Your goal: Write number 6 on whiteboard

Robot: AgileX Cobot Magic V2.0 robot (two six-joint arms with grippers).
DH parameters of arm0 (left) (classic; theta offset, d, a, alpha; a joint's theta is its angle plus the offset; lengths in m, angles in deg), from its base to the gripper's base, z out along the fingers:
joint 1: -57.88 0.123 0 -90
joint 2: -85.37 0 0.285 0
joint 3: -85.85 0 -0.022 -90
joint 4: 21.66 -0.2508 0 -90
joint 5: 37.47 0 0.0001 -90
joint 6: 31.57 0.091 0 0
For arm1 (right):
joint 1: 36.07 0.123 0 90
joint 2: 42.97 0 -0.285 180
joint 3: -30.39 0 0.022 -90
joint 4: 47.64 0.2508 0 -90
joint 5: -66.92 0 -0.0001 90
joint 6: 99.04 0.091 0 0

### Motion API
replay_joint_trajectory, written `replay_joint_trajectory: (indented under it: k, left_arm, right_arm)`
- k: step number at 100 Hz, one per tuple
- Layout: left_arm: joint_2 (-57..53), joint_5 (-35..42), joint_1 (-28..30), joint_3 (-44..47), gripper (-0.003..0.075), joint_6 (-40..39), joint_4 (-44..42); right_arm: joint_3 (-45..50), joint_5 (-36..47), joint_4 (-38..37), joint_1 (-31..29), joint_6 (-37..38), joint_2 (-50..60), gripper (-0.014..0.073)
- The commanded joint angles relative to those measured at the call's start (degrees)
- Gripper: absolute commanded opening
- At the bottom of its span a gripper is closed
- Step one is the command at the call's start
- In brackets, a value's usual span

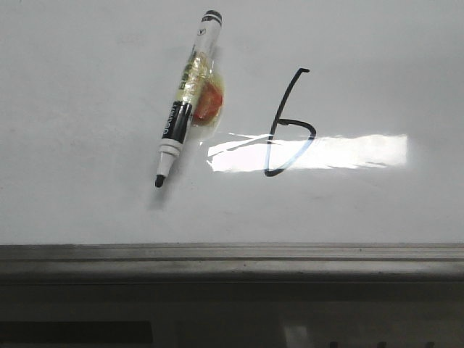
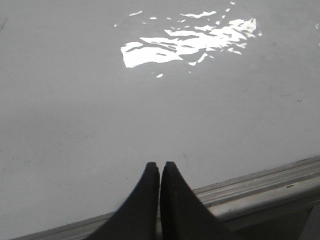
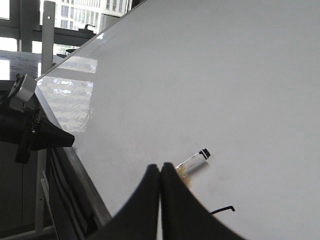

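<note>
Number 6 (image 1: pixel 288 127) is drawn on the whiteboard (image 1: pixel 87 87), right of centre in the front view: thin black stroke, slanted stem with a small hook on top, angular loop whose lower half crosses the bright glare strip (image 1: pixel 348 152). Marker pen (image 1: pixel 187 100) lies uncapped just left of it, tip toward the grey edge strip (image 1: pixel 232 254), orange blob taped on. Left gripper (image 2: pixel 160 167) closed, empty, near the edge strip. Right gripper (image 3: pixel 160 170) closed, empty.

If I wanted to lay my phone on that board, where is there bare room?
The whiteboard is bare left of the marker pen, right of the number 6, and along the strip above the grey edge. It is crowded only mid-board, where pen and 6 sit close together.
</note>
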Motion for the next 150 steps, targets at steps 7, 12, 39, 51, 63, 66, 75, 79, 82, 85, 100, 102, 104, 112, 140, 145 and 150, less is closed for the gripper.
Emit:
replay_joint_trajectory:
  k: [7, 12, 39, 51, 63, 66, 75, 79, 82, 85, 100, 102, 104, 112, 140, 145, 150]
  left_arm:
    - [0.45, 3.8, 0.19, 1.37, -0.002, -0.77, -0.95]
    - [0.45, 3.8, 0.19, 1.37, -0.002, -0.77, -0.95]
    - [0.45, 3.8, 0.19, 1.37, -0.002, -0.77, -0.95]
    - [0.45, 3.8, 0.19, 1.37, -0.002, -0.77, -0.95]
    - [0.45, 3.8, 0.19, 1.37, -0.002, -0.77, -0.95]
    - [0.45, 3.8, 0.19, 1.37, -0.002, -0.77, -0.95]
    - [0.45, 3.8, 0.19, 1.37, -0.002, -0.77, -0.95]
    - [0.45, 3.8, 0.19, 1.37, -0.002, -0.77, -0.95]
    - [0.45, 3.8, 0.19, 1.37, -0.002, -0.77, -0.95]
    - [0.45, 3.8, 0.19, 1.37, -0.002, -0.77, -0.95]
    - [0.45, 3.8, 0.19, 1.37, -0.002, -0.77, -0.95]
    - [0.45, 3.8, 0.19, 1.37, -0.002, -0.77, -0.95]
    - [0.45, 3.8, 0.19, 1.37, -0.002, -0.77, -0.95]
    - [0.45, 3.8, 0.19, 1.37, -0.002, -0.77, -0.95]
    - [0.45, 3.8, 0.19, 1.37, -0.002, -0.77, -0.95]
    - [0.45, 3.8, 0.19, 1.37, -0.002, -0.77, -0.95]
    - [0.45, 3.8, 0.19, 1.37, -0.002, -0.77, -0.95]
  right_arm:
    - [-1.4, 4.84, -0.48, -0.39, -0.33, -0.39, -0.0043]
    - [-1.4, 4.84, -0.48, -0.39, -0.33, -0.39, -0.0043]
    - [-1.4, 4.84, -0.48, -0.39, -0.33, -0.39, -0.0043]
    - [-1.4, 4.84, -0.48, -0.39, -0.33, -0.39, -0.0043]
    - [-1.4, 4.84, -0.48, -0.39, -0.33, -0.39, -0.0043]
    - [-1.34, 4.84, -0.48, -0.39, -0.33, -0.39, -0.0043]
    - [-0.46, 4.84, -0.6, -0.51, -0.33, -0.39, -0.0043]
    - [0.47, 5.07, -1.4, -1.17, -0.33, -0.39, -0.0043]
    - [1.87, 6.06, -1.54, -1.87, -0.33, -0.31, -0.0043]
    - [3.18, 8.16, -1.54, -2.77, -0.33, -0.16, -0.0043]
    - [12.58, 21.91, -2.11, -10.55, 0.14, -0.16, -0.0043]
    - [13.96, 23.4, -2.44, -11.79, 0.14, -0.16, -0.0043]
    - [15.31, 24.64, -2.68, -12.63, 0.14, -0.29, -0.0043]
    - [19.59, 26.84, -3.97, -17.25, 0.15, -0.77, -0.0043]
    - [26.49, 23.26, -8.5, -33.58, 12.91, 1.41, -0.0043]
    - [26.49, 21.25, -8.96, -36.04, 12.91, 3.09, -0.0043]
    - [26.49, 19.3, -9.24, -38.49, 12.91, 5.09, -0.0043]
